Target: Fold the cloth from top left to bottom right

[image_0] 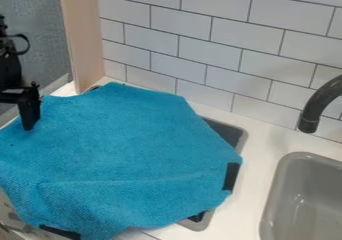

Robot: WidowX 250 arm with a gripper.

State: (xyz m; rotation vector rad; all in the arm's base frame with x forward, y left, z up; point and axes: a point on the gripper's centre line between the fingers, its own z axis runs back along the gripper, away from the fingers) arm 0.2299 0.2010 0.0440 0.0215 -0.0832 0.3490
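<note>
One black angular claw [29, 118] is hanging at one broad blue fabric cloth [120, 149]; I cannot tell its opening or hold. The cloth is lying spread, wrinkling lightly.

Text check: I can read no lettering, labels, brands, numbers or signs in my camera view.
</note>
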